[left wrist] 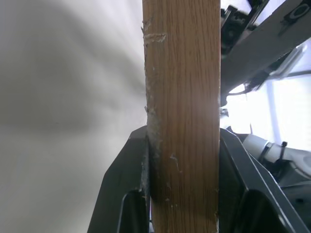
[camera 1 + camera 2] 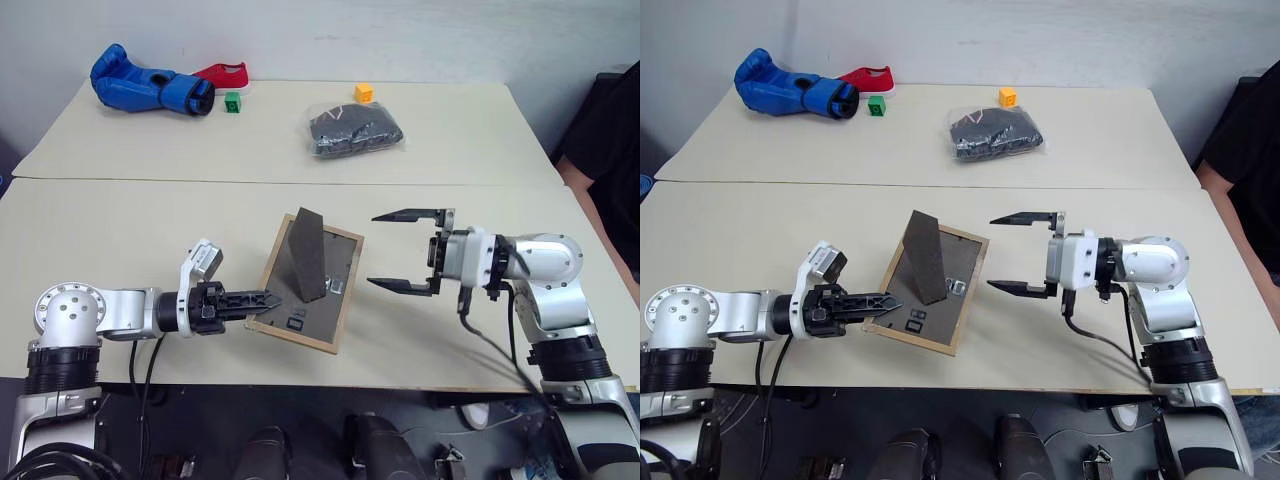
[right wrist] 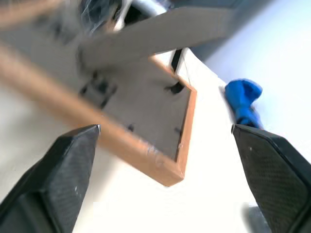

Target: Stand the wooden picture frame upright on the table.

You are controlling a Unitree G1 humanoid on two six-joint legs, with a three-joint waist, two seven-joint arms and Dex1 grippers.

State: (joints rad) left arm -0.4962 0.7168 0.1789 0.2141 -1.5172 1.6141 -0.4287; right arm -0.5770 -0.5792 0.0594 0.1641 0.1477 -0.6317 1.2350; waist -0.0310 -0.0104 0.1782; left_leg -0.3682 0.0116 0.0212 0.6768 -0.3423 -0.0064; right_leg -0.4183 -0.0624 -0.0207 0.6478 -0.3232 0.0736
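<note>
A small rectangular picture frame (image 2: 310,290) of light, grainy wood is held tilted in the air above the front part of a broad, pale beige surface (image 2: 150,215), its dark grey back facing up. A dark, flat, wedge-shaped stand (image 2: 306,252) folds out from that back and sticks upward, and small metal clips (image 2: 335,286) sit on the backing. The surface is smooth and matte, with a straight seam running across it.

The left arm reaches in low from the left, roughly level, and its black pincer (image 2: 262,298) is clamped on the near left edge of the frame; in the left wrist view the two dark fingers (image 1: 131,189) press against either side of the scuffed wooden rim. The right arm comes in from the right with its pincer (image 2: 397,250) pointing left toward the frame, one slim black finger above the other, spread wide and holding nothing, standing just beside the frame's right edge without touching it.

At the far side of the surface rest a glossy blue boxing glove (image 2: 148,85), a red shoe (image 2: 223,73), a small green cube (image 2: 232,101), a small orange cube (image 2: 363,92) and a dark bundle in a crinkled clear plastic bag (image 2: 355,128). A person in dark clothing (image 2: 605,140) sits at the right edge
</note>
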